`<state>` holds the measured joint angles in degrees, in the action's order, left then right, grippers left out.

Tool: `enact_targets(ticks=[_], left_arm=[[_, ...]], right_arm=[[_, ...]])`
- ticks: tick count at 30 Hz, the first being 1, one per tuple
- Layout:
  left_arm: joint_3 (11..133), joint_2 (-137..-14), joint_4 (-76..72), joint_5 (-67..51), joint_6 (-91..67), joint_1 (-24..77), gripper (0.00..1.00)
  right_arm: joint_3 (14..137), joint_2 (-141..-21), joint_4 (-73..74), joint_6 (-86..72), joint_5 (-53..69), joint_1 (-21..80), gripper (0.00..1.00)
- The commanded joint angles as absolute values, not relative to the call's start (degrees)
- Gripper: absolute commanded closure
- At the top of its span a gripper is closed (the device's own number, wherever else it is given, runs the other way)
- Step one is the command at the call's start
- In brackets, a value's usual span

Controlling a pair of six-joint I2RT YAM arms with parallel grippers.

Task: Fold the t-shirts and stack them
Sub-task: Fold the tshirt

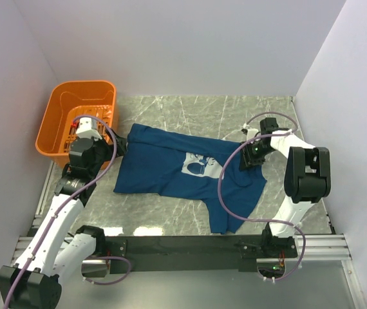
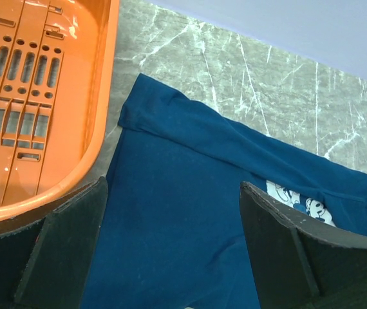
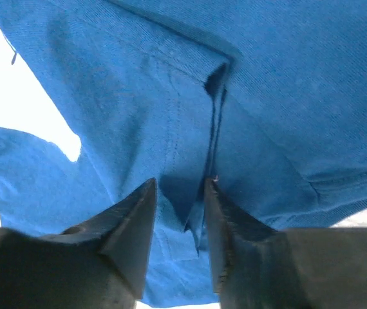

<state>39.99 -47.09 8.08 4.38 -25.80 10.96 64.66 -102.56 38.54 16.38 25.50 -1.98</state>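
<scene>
Closing on a t-shirt [image 3: 170,129] fold, right gripper [image 3: 178,212] jaws show their tips; left gripper [image 2: 170,251] jaws gape

Robot lab test cell: plain white walls [image 1: 170,45] (three sides), marble-look table [image 1: 190,109], arms on aluminium rail [image 1: 325,248].

From above and behind the arms, we look down on the whole table [image 1: 170,109]. From the left wrist, we look down from mid-height over the basket [image 2: 42,96] and t-shirt [image 2: 190,193]. From the right wrist, we sit very close to the cloth. All three views share the t-shirt.
</scene>
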Motion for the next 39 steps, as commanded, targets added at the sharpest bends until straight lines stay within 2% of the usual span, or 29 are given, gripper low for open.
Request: enact_targets(ticks=[1, 2, 4, 10, 15, 20, 24, 27, 28, 30, 33, 34, 36, 37, 39], left_arm=[[39.55, -45.97, 6.77, 3.60, -26.72, 10.72, 0.12], [39.64, -45.97, 6.77, 3.60, -26.63, 10.72, 0.12], [39.73, -46.05, 6.77, 3.60, -26.54, 10.64, 0.12], [39.46, -46.58, 6.15, 3.08, -26.81, 10.63, 0.12], [39.46, -47.02, 5.89, 2.81, -26.89, 10.63, 0.12], [39.11, -47.02, 5.63, 2.64, -26.98, 10.63, 0.12], [38.50, -47.02, 5.10, 2.46, -27.33, 10.63, 0.12], [37.97, -47.37, 4.31, 1.76, -27.86, 10.63, 0.12], [37.88, -47.55, 4.22, 1.58, -27.95, 10.63, 0.12], [37.71, -47.90, 4.04, 1.41, -28.12, 10.63, 0.12], [37.88, -48.16, 4.04, 1.23, -28.04, 10.63, 0.12], [37.97, -48.16, 4.30, 1.40, -27.95, 10.63, 0.12], [38.14, -47.90, 4.66, 1.76, -27.60, 10.63, 0.12], [38.14, -47.73, 4.75, 1.93, -27.42, 10.63, 0.12], [37.88, -47.11, 5.18, 2.37, -27.33, 10.63, 0.12]], right_arm=[[66.97, -102.22, 38.76, 16.26, 24.79, -1.06, 0.58], [66.89, -101.43, 38.76, 16.52, 24.87, -0.79, 0.65], [66.18, -100.03, 38.41, 17.58, 24.87, -0.44, 0.73], [65.13, -96.24, 39.46, 19.95, 25.05, 1.32, 0.89], [62.50, -92.29, 39.55, 23.10, 26.10, 3.16, 0.97], [58.63, -88.52, 41.04, 29.78, 26.72, 7.29, 0.98], [53.28, -84.38, 41.31, 38.21, 24.09, 12.12, 0.96], [50.02, -80.69, 38.24, 39.11, 21.10, 17.13, 0.89], [49.84, -80.16, 36.75, 38.59, 20.75, 18.10, 0.84], [50.53, -79.98, 36.04, 36.93, 21.09, 21.17, 0.81], [52.64, -81.73, 36.82, 36.21, 22.41, 26.17, 0.72], [53.08, -82.17, 37.61, 36.38, 22.33, 27.76, 0.66], [53.70, -83.40, 38.40, 37.09, 22.32, 30.83, 0.62], [53.88, -83.76, 39.28, 37.44, 22.41, 31.46, 0.55], [54.58, -84.37, 40.69, 39.19, 23.20, 32.25, 0.54]])
